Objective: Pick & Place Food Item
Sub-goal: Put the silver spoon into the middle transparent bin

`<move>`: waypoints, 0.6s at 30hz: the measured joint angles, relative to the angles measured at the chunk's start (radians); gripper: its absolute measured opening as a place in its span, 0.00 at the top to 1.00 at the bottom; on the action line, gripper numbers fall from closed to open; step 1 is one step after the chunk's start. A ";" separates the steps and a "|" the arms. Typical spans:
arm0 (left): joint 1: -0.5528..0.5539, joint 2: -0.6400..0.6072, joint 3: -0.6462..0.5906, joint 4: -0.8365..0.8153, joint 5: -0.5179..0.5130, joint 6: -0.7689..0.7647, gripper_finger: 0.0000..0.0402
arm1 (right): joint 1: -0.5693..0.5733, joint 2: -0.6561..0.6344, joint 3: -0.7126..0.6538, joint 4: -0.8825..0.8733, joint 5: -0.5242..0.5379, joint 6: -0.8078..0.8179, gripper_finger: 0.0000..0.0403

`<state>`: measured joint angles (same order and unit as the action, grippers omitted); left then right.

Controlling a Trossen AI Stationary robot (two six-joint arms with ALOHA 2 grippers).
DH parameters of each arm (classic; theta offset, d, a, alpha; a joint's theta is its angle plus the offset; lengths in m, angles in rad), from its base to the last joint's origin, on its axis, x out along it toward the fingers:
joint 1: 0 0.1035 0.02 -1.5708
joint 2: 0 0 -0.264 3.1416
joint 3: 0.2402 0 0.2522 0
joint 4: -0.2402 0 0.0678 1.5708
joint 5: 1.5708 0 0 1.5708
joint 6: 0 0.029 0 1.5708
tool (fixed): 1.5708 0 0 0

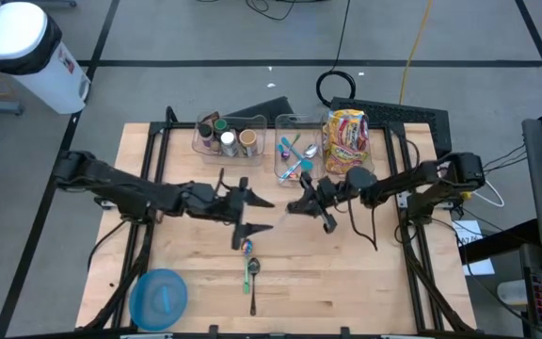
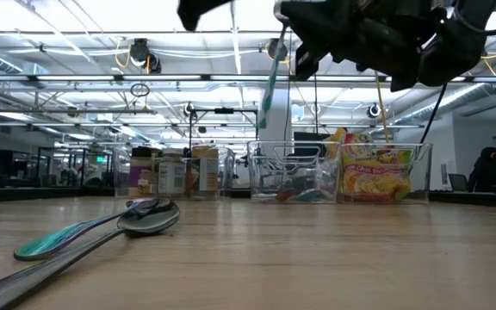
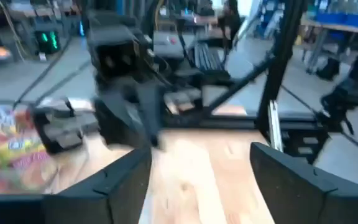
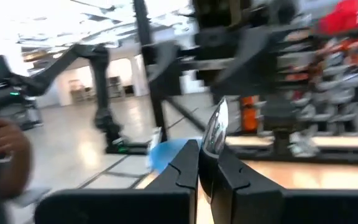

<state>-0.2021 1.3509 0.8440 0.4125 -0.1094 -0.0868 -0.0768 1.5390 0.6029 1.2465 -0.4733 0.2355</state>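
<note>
Right pincer (image 4: 207,171) clamped on spoon (image 4: 216,129), left pincer (image 3: 197,177) agape, empty, mid-table (image 1: 346,282).

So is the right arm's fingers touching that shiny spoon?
Touching. The right wrist view shows the right gripper with its fingers shut on the spoon, whose bowl sticks up between them.

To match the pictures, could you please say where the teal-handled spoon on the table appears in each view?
High view: teal-handled spoon, lower centre of the table.
Low view: near foreground, left.
Left wrist view: not in it.
Right wrist view: not in it.
Shared landmark: yellow food packet, absent from right wrist view.
</note>
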 joint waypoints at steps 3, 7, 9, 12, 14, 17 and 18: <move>-0.017 -0.055 0.000 -0.093 0.000 -0.003 0.27 | -0.058 -0.011 0.001 0.026 0.087 -0.082 0.99; -0.024 -0.077 0.000 -0.153 0.001 -0.006 0.25 | -0.162 -0.011 0.022 0.031 0.286 -0.244 0.99; -0.024 -0.077 0.000 -0.158 0.001 -0.005 0.25 | -0.230 -0.011 0.037 -0.005 0.355 -0.316 0.99; -0.020 -0.072 0.000 -0.158 0.001 0.000 0.25 | -0.328 -0.007 0.062 -0.176 0.442 -0.343 0.99; -0.017 -0.069 0.000 -0.161 -0.001 0.000 0.25 | -0.391 -0.005 0.074 -0.304 0.450 -0.355 0.99; -0.010 -0.069 0.000 -0.167 -0.007 0.002 0.25 | -0.458 0.026 0.087 -0.349 0.448 -0.367 0.99; -0.006 -0.069 0.000 -0.169 -0.008 0.003 0.25 | -0.472 0.034 0.086 -0.353 0.445 -0.372 0.99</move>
<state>-0.2082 1.2823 0.8440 0.2430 -0.1172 -0.0843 -0.5491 1.5726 0.6892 0.8934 -0.0279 -0.1362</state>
